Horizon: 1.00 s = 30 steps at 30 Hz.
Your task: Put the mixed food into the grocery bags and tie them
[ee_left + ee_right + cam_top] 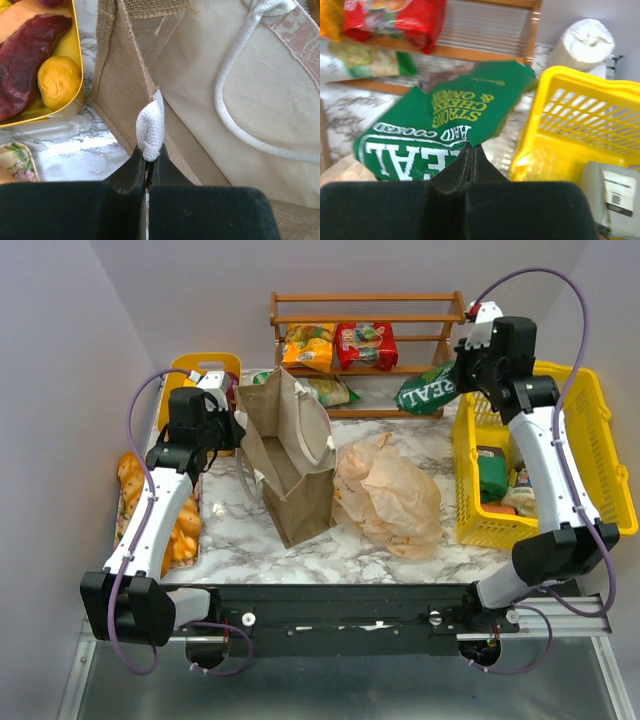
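The tan jute tote stands open at the table's middle left. My left gripper is shut on its white rope handle at the tote's left edge; it also shows from above. The peach plastic bag lies crumpled to the tote's right. My right gripper is shut on a corner of a green snack packet with white lettering. It holds the packet in the air near the shelf. A red packet and an orange one lie on the wooden shelf.
A yellow mesh basket with several groceries stands at the right. A yellow tray with toy meat and a round yellow item sits at the left. A tray of bread lies at the left edge. A white roll stands behind the basket.
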Each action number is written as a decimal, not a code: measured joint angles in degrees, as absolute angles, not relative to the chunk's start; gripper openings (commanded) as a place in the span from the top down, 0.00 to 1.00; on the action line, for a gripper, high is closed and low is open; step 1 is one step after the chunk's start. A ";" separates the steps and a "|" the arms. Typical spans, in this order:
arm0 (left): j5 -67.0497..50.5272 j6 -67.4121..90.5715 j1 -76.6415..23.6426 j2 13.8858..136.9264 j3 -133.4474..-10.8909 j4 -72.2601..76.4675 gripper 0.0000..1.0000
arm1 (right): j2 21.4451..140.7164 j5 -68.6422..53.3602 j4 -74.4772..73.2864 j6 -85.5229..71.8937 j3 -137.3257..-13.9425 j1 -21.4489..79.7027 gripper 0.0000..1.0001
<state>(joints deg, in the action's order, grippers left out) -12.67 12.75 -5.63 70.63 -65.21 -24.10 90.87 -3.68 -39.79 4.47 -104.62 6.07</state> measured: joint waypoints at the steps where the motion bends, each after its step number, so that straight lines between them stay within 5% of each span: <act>1: -12.67 12.75 -5.63 70.59 -65.21 -24.12 1.00 | 89.41 -3.68 -39.57 4.45 -102.89 7.35 0.99; 15: -12.67 13.13 -5.63 70.50 -65.21 -24.12 1.00 | 76.58 -9.17 -30.79 1.76 -104.27 31.38 0.99; 30: -12.67 13.21 -5.63 70.50 -65.19 -24.12 1.00 | 94.59 -13.67 -25.52 0.60 -111.31 45.47 0.99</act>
